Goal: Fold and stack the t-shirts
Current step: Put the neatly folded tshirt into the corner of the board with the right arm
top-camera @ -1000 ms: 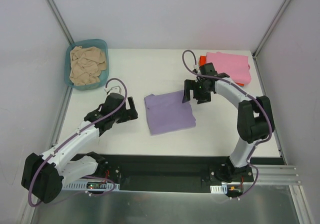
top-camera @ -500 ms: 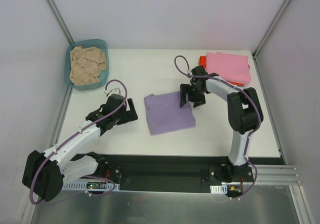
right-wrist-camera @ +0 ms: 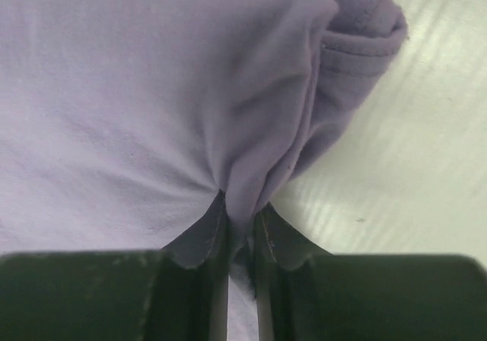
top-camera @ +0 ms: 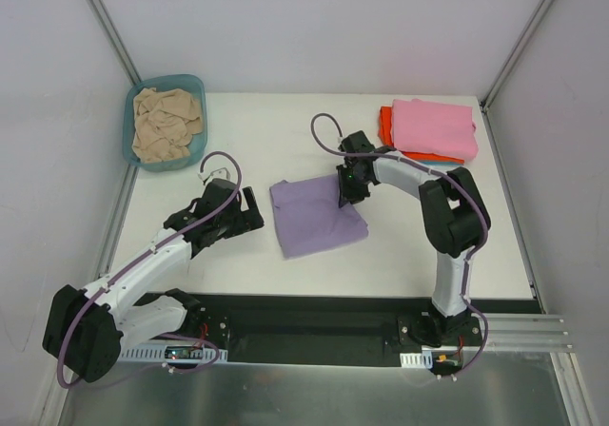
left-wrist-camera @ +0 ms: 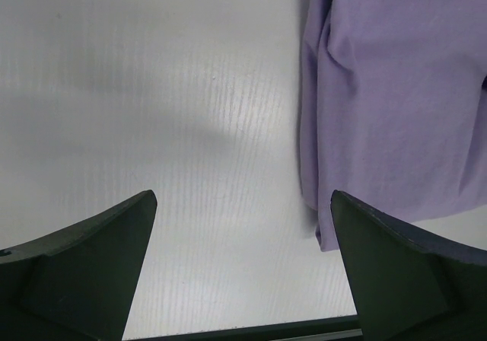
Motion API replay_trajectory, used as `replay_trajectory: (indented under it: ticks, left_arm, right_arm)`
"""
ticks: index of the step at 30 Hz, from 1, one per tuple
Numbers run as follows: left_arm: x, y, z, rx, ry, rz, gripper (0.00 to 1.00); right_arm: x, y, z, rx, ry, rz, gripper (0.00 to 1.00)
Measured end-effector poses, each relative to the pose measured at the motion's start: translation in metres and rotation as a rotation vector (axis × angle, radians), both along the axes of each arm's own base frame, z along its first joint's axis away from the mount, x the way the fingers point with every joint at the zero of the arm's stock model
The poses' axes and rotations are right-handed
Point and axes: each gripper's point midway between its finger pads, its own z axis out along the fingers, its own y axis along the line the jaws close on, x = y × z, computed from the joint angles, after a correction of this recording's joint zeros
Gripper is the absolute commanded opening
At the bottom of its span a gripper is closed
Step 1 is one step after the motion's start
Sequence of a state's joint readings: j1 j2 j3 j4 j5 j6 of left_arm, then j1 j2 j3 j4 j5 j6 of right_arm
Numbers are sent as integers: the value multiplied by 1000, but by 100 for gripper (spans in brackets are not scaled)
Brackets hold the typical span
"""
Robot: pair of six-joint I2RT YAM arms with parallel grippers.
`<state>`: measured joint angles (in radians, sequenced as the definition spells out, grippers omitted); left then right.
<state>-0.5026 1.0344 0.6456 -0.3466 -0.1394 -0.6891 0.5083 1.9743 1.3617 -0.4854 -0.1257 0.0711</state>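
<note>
R gripper (right-wrist-camera: 240, 219) pinches 1 fold at purple shirt (top-camera: 309, 222) far-right corner; L gripper (left-wrist-camera: 243, 198) spread wide, just left of it.

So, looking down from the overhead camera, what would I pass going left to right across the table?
Teal basin → left pincer → lavender shirt → pink shirt.

The lavender t-shirt (right-wrist-camera: 137, 90) runs off the edges of both my wrist views; the pink t-shirt (top-camera: 435, 126) covers most of the orange-red t-shirt (top-camera: 385, 119) beneath.
</note>
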Motion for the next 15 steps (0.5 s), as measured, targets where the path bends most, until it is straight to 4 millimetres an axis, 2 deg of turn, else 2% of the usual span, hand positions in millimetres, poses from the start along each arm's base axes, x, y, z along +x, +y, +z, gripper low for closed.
replay_trajectory:
  ticks: [4,7,12,15]
  left_arm:
    - [0,0,0,1,0,1,99]
    - [1,1,1,0,-3,5,99]
    - [2,4,3,-3,-11,16,99]
    - [3,6,5,-2,-18,15,99]
  right_arm:
    - [5,9,3,-2,-37,10,1]
    - [16,6,10,-64,-92,10,1]
    - [55,-11,40,-195,-249,-13,1]
    - [80,-26,64,-293,-358,-23,1]
